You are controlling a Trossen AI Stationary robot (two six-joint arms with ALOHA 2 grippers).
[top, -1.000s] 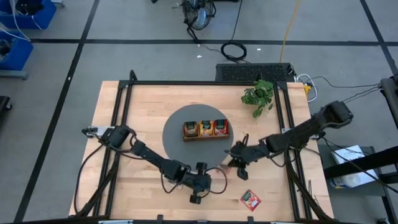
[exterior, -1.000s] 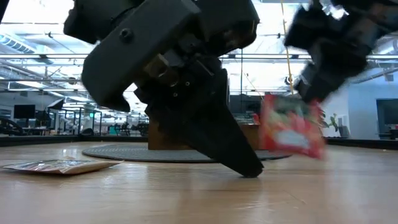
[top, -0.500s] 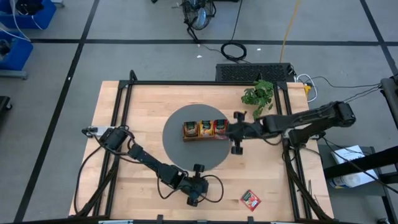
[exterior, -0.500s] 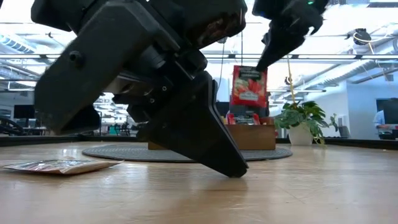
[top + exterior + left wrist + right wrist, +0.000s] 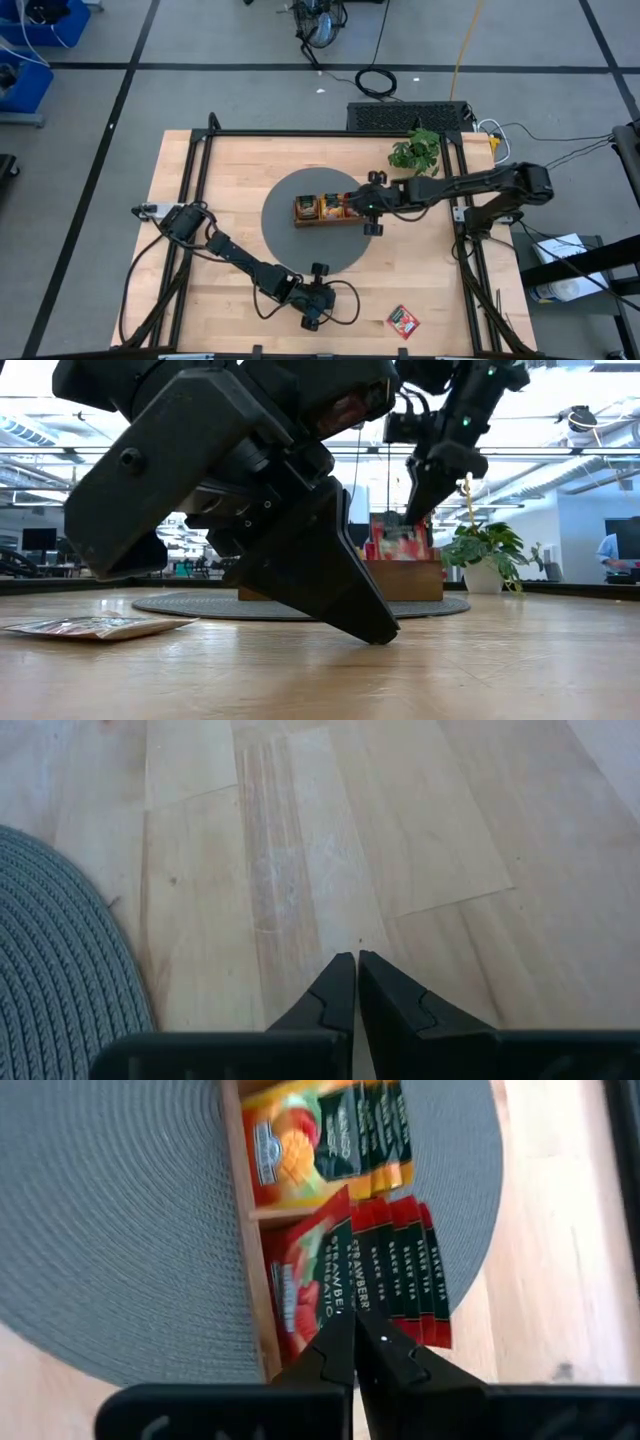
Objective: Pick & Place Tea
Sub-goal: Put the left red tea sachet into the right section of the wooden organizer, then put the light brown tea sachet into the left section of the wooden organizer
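Red sachet: a thin foil-paper tea packet [image 5: 322, 1295] is pinched by its top edge in the right gripper [image 5: 355, 1342], fingers closed on it, right over the red end compartment of the wooden tray [image 5: 330, 209].
Handling: looks very light, flat and floppy, with a slick printed face; likely to bend or slip if squeezed at a corner, so the upper edge, held flat between the pads, seems the safest hold.
Other tea: more red sachets stand just ahead of the gripper in that compartment; orange sachets [image 5: 320, 1142] fill the next one along.
Loose sachets: one red sachet [image 5: 403, 320] lies flat on the counter, well apart from the right gripper and near the left gripper; another pale one [image 5: 95, 626] lies flat in the low view.
Left gripper: [image 5: 356, 982] fingers shut on nothing, tips down at the bare wood beside the mat.
Surface: pale wood-plank counter [image 5: 220, 200], a round grey woven mat [image 5: 285, 235] under the tray, a small potted plant [image 5: 417, 152] beyond.
Room: grey tiled floor, cables, open workshop behind.
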